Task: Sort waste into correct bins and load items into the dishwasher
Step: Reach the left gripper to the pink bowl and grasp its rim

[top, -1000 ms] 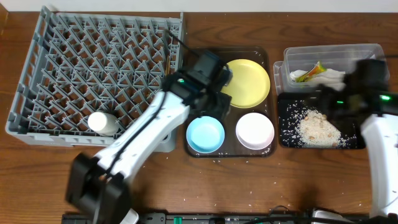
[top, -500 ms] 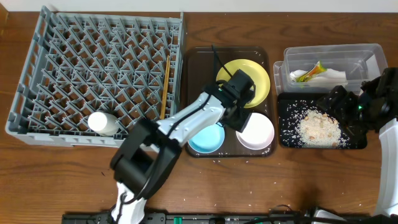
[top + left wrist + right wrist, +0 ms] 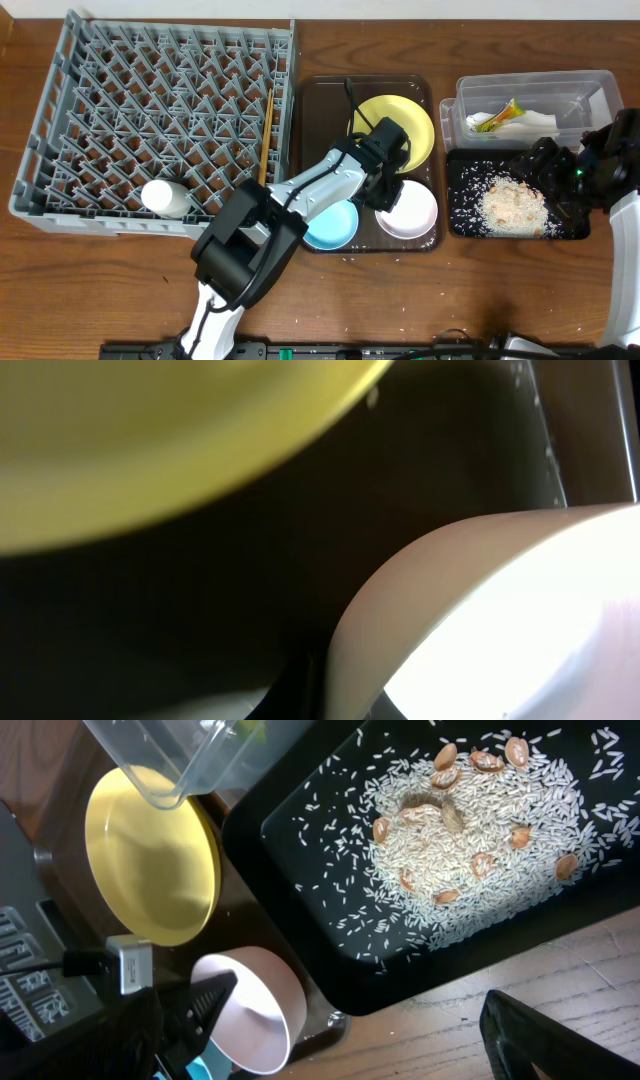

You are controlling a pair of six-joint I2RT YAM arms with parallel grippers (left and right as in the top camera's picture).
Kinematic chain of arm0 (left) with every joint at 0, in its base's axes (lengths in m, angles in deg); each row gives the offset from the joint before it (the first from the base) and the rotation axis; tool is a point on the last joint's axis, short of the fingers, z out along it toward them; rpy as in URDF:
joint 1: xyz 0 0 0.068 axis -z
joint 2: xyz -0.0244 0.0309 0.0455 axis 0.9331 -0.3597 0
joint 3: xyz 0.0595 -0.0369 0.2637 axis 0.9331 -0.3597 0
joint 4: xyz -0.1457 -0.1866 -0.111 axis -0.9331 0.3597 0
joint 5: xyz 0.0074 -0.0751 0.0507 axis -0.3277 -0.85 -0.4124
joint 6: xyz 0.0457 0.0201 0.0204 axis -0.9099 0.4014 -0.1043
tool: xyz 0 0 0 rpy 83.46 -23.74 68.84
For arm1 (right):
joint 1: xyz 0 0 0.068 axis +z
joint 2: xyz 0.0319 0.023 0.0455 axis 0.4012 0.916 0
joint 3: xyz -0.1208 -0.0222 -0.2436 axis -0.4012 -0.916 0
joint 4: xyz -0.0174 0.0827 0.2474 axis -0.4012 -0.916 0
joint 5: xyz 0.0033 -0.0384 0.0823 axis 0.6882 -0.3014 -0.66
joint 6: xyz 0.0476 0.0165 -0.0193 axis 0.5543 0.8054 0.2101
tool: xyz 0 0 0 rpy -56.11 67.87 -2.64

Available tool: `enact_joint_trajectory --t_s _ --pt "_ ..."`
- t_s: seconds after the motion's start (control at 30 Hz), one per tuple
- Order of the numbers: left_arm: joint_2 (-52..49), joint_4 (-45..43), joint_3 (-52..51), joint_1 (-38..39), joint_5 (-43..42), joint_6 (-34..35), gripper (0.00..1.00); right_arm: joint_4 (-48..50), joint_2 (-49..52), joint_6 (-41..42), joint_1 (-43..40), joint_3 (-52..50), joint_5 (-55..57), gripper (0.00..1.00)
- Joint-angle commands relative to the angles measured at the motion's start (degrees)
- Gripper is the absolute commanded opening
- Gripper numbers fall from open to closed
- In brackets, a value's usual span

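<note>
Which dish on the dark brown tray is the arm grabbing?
The round white bowl, right of the light blue bowl; the left gripper pinches its rim.
</note>
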Motion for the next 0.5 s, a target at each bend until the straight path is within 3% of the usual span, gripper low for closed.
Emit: enact_joint_trajectory --t_s 0.0,0.1,0.2,0.47 --pt "4.8 1.6 0.9 0.0 -1.8 0.5 0.08 0.0 -1.0 0.6 -0.2 0.6 -0.1 0.99" --pt "10.6 3.3 1.1 -0.4 2.1 0.5 0.08 0.0 -1.0 0.6 -0.2 0.6 -0.1 0.99" --pt "17.2 7.0 1.1 -1.6 11.6 0.5 0.07 0.0 -1.0 0.6 -0.2 0.6 -0.1 0.99" --pt "30.6 18.6 1.0 -10.3 51.1 -0.3 0.07 0.0 -1.0 0.6 -0.2 0.6 -0.1 0.99"
